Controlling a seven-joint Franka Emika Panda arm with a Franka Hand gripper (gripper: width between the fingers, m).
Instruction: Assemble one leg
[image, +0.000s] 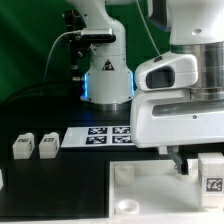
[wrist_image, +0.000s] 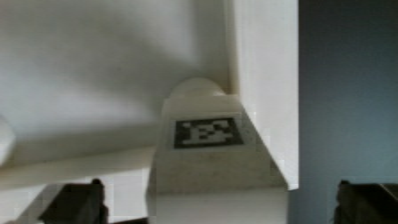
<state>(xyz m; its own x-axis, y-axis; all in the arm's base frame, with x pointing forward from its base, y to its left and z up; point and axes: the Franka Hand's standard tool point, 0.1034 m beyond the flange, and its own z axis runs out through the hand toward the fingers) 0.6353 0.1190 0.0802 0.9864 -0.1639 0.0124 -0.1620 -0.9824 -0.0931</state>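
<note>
The leg (image: 212, 176) is showing its tag at the exterior view's lower right, in a corner of the white tray (image: 140, 195) on the dark counter (image: 40, 185). My tool (wrist_image: 219, 203) is straddling it, released, fingers (wrist_image: 75, 203) clear of both flanks. Centring before clenching looks the key.

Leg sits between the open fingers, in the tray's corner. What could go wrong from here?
1. The end effector is open, with a gap on each side of the leg. If one finger touches first as it closes, the leg could be pushed or twisted.
2. The leg stands in the tray's corner, so it might catch on the tray's edge when moved.
</note>
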